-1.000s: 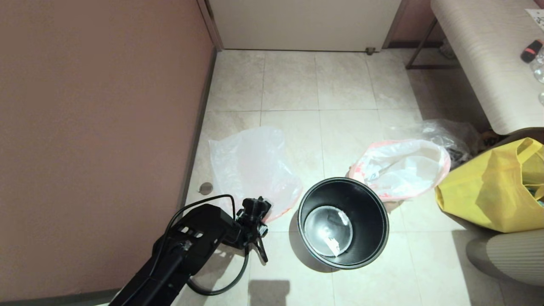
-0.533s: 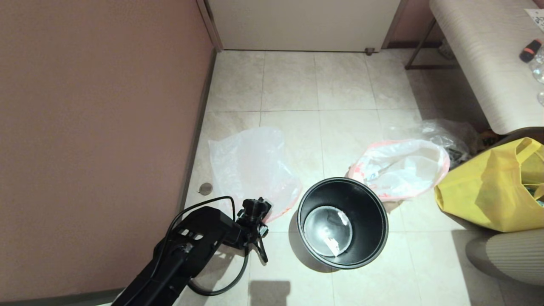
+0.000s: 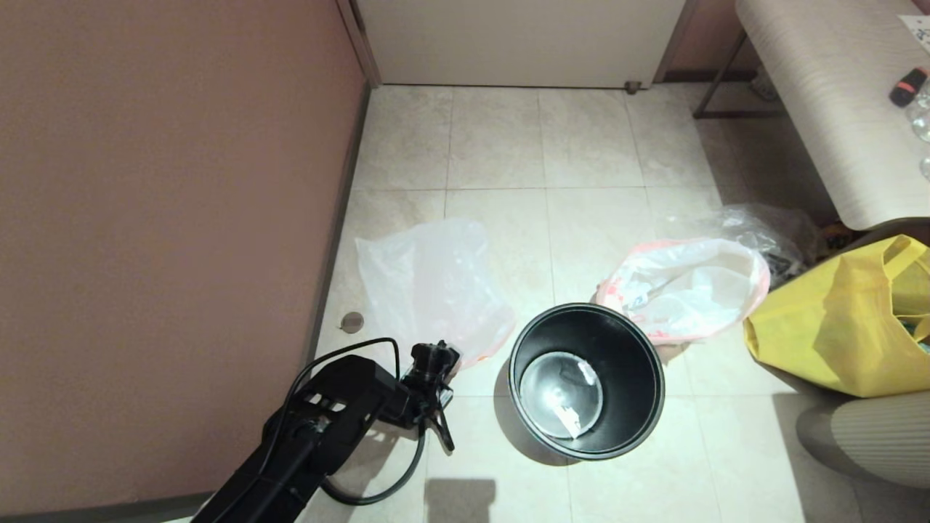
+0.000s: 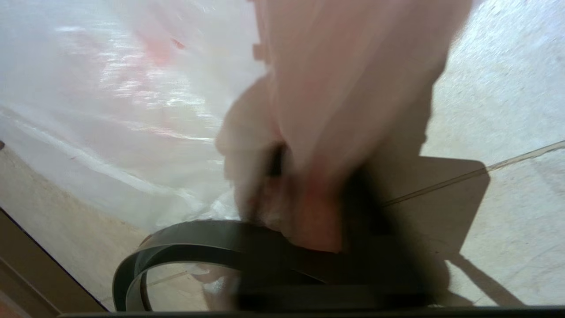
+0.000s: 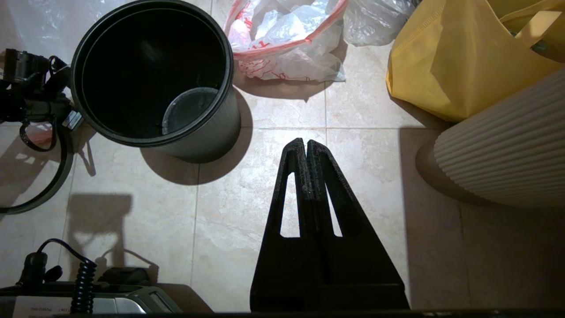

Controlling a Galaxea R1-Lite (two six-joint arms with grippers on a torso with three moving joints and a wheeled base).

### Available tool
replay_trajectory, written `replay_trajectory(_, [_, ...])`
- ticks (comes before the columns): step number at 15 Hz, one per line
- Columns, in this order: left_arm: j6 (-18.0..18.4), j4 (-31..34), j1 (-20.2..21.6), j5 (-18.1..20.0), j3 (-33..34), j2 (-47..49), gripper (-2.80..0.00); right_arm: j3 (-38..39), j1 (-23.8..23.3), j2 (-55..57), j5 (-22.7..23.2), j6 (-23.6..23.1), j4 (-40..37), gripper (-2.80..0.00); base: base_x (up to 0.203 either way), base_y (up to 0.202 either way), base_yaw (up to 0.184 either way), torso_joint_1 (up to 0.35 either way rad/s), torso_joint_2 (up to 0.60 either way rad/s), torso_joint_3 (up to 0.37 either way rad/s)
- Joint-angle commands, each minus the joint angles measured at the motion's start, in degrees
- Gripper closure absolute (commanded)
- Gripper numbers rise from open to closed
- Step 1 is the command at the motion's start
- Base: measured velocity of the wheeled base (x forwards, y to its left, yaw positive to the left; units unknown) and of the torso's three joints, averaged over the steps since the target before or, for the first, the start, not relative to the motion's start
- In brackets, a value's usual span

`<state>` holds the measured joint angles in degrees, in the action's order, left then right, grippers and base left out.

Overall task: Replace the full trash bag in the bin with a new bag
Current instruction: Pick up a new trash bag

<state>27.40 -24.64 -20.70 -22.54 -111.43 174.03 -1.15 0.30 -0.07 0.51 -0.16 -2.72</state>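
Note:
The bin (image 3: 633,378) stands unlined on the floor tiles, dark and round, with scraps on its bottom; it also shows in the right wrist view (image 5: 145,66). To its left the new bag (image 3: 429,283) lies flat, and my left gripper (image 3: 434,378) is at the bag's near pink edge. In the left wrist view the pink film (image 4: 132,110) partly hides the left gripper (image 4: 315,194). The full trash bag (image 3: 686,290) bulges behind the bin on the right, its pink rim also visible (image 5: 291,48). My right gripper (image 5: 305,142) hangs shut and empty over bare tile beside the bin.
A big yellow bag (image 3: 835,327) and a colourless clear bag (image 3: 763,225) sit at the right under a bench (image 3: 821,94). A ribbed cream object (image 3: 872,436) is at the near right. The brown wall (image 3: 145,254) runs along the left.
My left gripper has shifted slightly back toward me at the new bag's near edge. The bin and both other bags have not moved.

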Motion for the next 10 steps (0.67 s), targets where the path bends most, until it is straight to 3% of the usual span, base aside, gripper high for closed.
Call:
replay_trajectory(1, [0.02,-0.32,-0.04,-0.14,-0.01,0.08,0.0,0.0,0.05,0.07,0.02,-0.02,-0.01,0.0,0.0,0.0,0.0,0.0,0.0,0.0])
replay_trajectory(5, [-0.01,-0.77,-0.04,-0.14,-0.01,0.11,0.0,0.0,0.05,0.07,0.02,-0.02,-0.01,0.0,0.0,0.0,0.0,0.0,0.0,0.0])
replay_trajectory(8, [-0.04,-8.14,-1.13,-0.62,-0.01,-1.12,0.0,0.0,0.05,0.07,0.02,-0.02,-0.01,0.0,0.0,0.0,0.0,0.0,0.0,0.0])
replay_trajectory(10, [0.08,-13.55,-1.95,-5.46,-0.01,-1.48,0.0,0.0,0.08,0.07,0.02,-0.02,-0.01,0.0,0.0,0.0,0.0,0.0,0.0,0.0])
